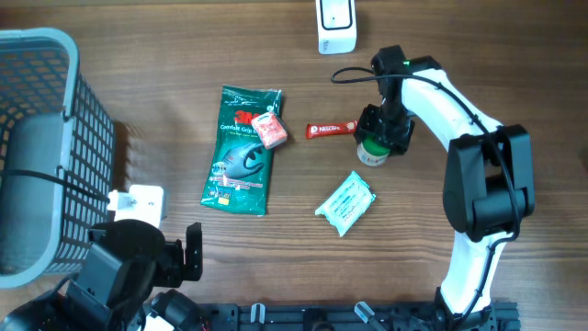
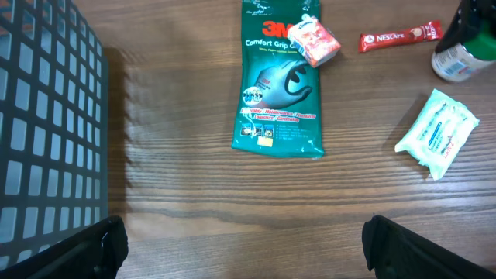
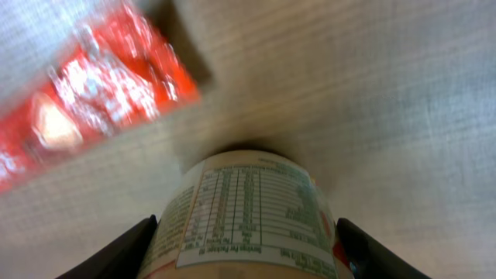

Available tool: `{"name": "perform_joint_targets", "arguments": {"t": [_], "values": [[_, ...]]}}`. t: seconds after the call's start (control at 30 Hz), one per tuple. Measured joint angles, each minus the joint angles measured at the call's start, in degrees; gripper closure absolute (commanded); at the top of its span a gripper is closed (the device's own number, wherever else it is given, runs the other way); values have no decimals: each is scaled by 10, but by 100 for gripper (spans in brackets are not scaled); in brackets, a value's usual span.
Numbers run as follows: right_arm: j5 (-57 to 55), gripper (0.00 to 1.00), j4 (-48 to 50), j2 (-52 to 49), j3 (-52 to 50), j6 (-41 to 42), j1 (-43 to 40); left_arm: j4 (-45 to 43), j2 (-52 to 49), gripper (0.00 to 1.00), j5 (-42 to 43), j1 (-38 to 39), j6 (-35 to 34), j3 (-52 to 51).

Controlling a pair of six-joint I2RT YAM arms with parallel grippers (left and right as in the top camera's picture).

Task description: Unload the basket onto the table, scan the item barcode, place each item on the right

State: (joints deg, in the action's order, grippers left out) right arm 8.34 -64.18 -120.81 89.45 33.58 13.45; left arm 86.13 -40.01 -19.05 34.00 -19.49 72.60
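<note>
Wood-grained tabletop (image 1: 165,119) is carrying a cylindrical bottle (image 3: 248,194) inside the right pincer (image 3: 246,236), grip unclear; left pincer (image 2: 244,242) is gaping wide.

Wood-grained tabletop: wire basket (image 1: 92,119), barcode scanner (image 1: 336,26).

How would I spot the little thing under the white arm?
Follow the white arm on the right side of the table down to its dark end effector. Under it stands a small white-labelled bottle, just past the end of the red Nescafe stick. It is the only round container among flat packets.
</note>
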Motion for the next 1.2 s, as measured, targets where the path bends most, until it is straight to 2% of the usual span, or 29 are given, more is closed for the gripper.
{"name": "perform_joint_targets", "arguments": {"t": [0.1,0.27,0.53,0.7,0.9,1.03,1.07,1.13,1.2], "values": [[29,45,-76,3,38,-30,-5,0,0,0,0,0,0,0],[134,44,-137,58,49,-105,7,0,0,0,0,0,0,0],[221,45,-232,79,39,-157,140,0,0,0,0,0,0,0],[232,47,-235,79,38,-157,200,0,0,0,0,0,0,0],[232,47,-206,79,37,-157,203,0,0,0,0,0,0,0],[212,43,-160,79,47,-157,165,0,0,0,0,0,0,0],[203,43,-145,79,54,-157,153,0,0,0,0,0,0,0],[175,51,-98,79,71,-156,125,0,0,0,0,0,0,0],[152,51,-45,79,85,-155,97,0,0,0,0,0,0,0]]}}
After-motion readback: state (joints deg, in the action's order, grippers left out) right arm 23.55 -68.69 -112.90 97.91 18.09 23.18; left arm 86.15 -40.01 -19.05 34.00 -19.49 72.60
